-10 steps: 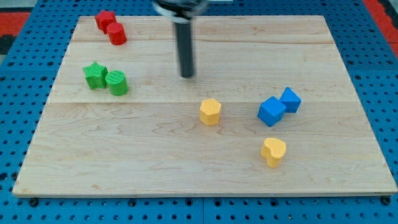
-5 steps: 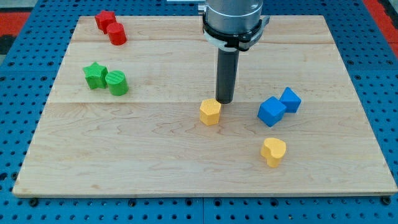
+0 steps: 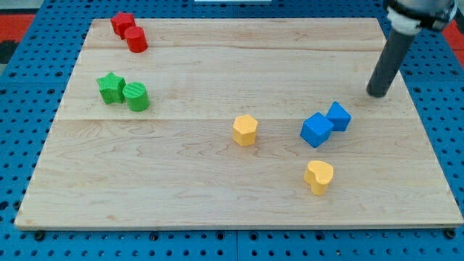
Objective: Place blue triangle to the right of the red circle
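My tip (image 3: 377, 94) sits on the board (image 3: 217, 188), far on the right side. It holds nothing. Two blue blocks touch, just down-left of it: a small one (image 3: 338, 116) and a big one (image 3: 317, 130). The red circle (image 3: 135, 40) is far away at top left.

The wooden tabletop (image 3: 217, 196) carries two touching red blocks (image 3: 129, 32) at the view's top left, with a green star (image 3: 111, 88) touching a green cylinder (image 3: 136, 96) below them. A yellow block (image 3: 245, 130) lies mid-board, two touching blue blocks (image 3: 325, 123), a cube and a triangle, to its right, and a yellow heart (image 3: 319, 177) below those.
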`<state>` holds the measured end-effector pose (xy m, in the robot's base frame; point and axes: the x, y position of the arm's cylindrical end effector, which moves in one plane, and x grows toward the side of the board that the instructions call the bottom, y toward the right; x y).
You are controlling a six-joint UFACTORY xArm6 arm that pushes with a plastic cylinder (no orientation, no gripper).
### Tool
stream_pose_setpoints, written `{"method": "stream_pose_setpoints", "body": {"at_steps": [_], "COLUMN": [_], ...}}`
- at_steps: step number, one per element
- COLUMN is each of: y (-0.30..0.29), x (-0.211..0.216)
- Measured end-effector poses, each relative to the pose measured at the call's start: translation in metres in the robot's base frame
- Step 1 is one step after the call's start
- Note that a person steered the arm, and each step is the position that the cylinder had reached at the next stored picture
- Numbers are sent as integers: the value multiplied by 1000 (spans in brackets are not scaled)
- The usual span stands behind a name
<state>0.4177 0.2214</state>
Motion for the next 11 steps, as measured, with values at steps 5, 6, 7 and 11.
{"method": "stream_pose_setpoints", "body": {"at_steps": [5,6,7,11], "y": [-19,-157,-234,-125], "x": [61,18,-5,-27]}}
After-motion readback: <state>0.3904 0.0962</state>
